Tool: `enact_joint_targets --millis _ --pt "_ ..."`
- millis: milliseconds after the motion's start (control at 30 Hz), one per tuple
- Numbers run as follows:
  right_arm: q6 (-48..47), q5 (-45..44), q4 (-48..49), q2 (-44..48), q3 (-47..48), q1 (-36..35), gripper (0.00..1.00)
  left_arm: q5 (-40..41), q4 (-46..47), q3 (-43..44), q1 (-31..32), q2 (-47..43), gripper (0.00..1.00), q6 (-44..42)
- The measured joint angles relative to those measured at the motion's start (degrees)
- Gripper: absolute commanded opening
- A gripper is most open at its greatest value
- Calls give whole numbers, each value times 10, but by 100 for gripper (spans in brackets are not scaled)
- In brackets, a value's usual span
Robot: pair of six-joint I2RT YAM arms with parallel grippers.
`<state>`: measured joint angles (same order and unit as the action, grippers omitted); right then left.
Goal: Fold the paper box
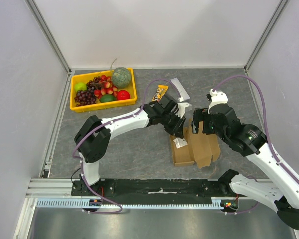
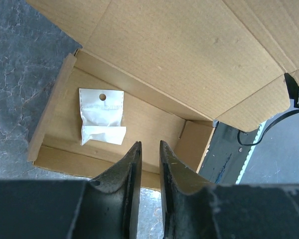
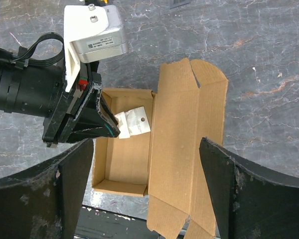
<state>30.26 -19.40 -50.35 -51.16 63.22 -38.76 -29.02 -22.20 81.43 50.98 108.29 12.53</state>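
A grey, stone-patterned table top (image 1: 129, 154) carries everything. Two white and black robot arms reach over it toward the middle: the left arm (image 1: 124, 121) comes in from the left and the right arm (image 1: 261, 149) from the right.

Between them lies the plain brown corrugated cardboard paper box (image 1: 202, 149), in the middle of the table and rather near the front edge. It is open. Its shallow tray part faces up with the side walls standing, and the wide lid panel (image 3: 184, 124) with its rounded tabs lies spread out flat on the side of the right arm.

At the far left corner stands a yellow plastic rectangular tray (image 1: 103, 105), filled with fruit (grapes, a melon and some red and green pieces), well apart from the box.

The right gripper (image 3: 147, 142) hangs above the box with its two black fingers spread wide, and nothing is between them. The left gripper (image 2: 149, 145) points down at the tray part of the box; its fingers stand only a little apart, with a narrow gap, and they hold nothing.

Behind the box lies a small orange snack packet (image 1: 162, 91) and beside it a white paper strip (image 1: 180, 88).

Inside the tray part lies a small white paper sachet with a round punched hole (image 2: 102, 117). In the right wrist view the left fingertips seem to be just beside it, but I cannot tell if they touch it.
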Motion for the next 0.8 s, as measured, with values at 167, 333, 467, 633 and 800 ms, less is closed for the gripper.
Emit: enact_joint_targets --millis 167,333,467,633,800 --pt "0 -1 -4 0 0 0 94 8 -6 0 0 0 29 -1" --pt "10 -22 -19 -3 2 0 93 38 -21 2 0 0 31 -2" --pt "28 -62 -48 -21 15 0 94 69 -29 2 -3 -9 34 -2" --pt "51 -116 -89 -44 19 1 94 103 -24 -15 -8 -68 38 -2" --pt "65 -131 -101 -49 12 11 95 124 9 -63 -12 -141 40 -1"
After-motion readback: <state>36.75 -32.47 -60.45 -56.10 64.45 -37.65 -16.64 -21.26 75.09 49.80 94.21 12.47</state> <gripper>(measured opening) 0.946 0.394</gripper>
